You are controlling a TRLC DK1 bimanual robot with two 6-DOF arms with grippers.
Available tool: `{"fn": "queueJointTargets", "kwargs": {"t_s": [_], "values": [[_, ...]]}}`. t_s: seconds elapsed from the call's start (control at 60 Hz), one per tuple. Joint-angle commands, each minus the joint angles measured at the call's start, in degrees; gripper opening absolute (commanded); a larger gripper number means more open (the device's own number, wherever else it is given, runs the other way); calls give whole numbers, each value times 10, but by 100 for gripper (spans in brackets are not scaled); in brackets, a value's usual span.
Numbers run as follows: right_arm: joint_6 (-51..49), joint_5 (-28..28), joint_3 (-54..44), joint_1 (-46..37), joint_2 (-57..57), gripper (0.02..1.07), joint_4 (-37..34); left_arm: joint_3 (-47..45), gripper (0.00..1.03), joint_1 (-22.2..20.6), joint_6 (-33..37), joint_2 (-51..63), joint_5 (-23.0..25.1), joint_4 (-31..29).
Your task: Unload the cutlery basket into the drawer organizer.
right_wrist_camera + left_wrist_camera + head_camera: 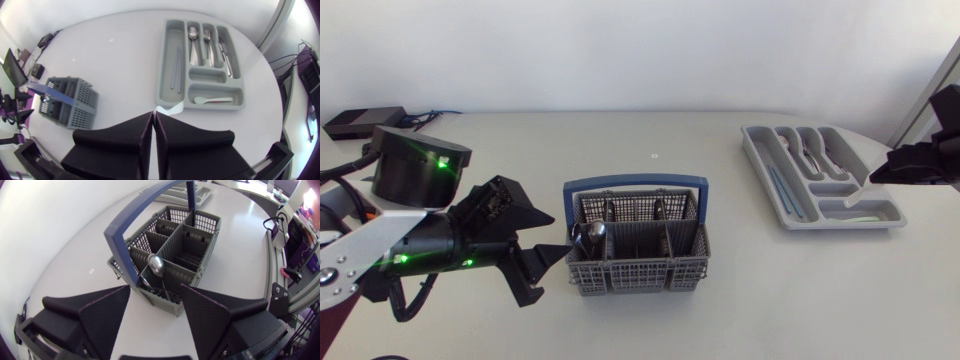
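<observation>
Two spoons stand bowl-up in an end compartment of the grey cutlery basket (635, 270), near the middle of the table (650, 130). The left gripper (560, 236) sits just beside that end, fingers spread wide and empty. Well apart, the right gripper (153, 115), fingers pressed together, hangs at the edge of the drawer organizer (760, 165), which holds cutlery.

Table (720, 320): pale grey-white top, smooth and matte, its far right edge curving round. One small white mark (656, 156) on the bare surface toward the far side, near the middle; too small to tell what it is. At the far left corner lies a flat black box (365, 122), low and rectangular. Thin dark cables (423, 118) run from just beside it along the table's back edge.
</observation>
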Motion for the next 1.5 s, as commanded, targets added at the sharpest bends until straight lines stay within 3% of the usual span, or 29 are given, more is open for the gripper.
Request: {"fn": "queueJointTargets", "kwargs": {"t_s": [0.0, 0.233, 0.5, 0.933, 1.483], "values": [[-10, 29, -32, -11, 36, 10, 41, 8, 70, -4, -3, 8, -3, -5], [-7, 113, -47, -21, 123, 10, 192, 9, 70, -11, -7, 8, -12, -5], [12, 215, -22, -14, 233, 10, 298, 8, 70, -15, -10, 12, -15, -5], [26, 281, -3, 9, 346, 13, 376, 23, 70, -57, -30, 33, -50, -4], [23, 288, -37, 49, 293, 72, 405, 25, 70, -61, -34, 21, -75, -4]]}}
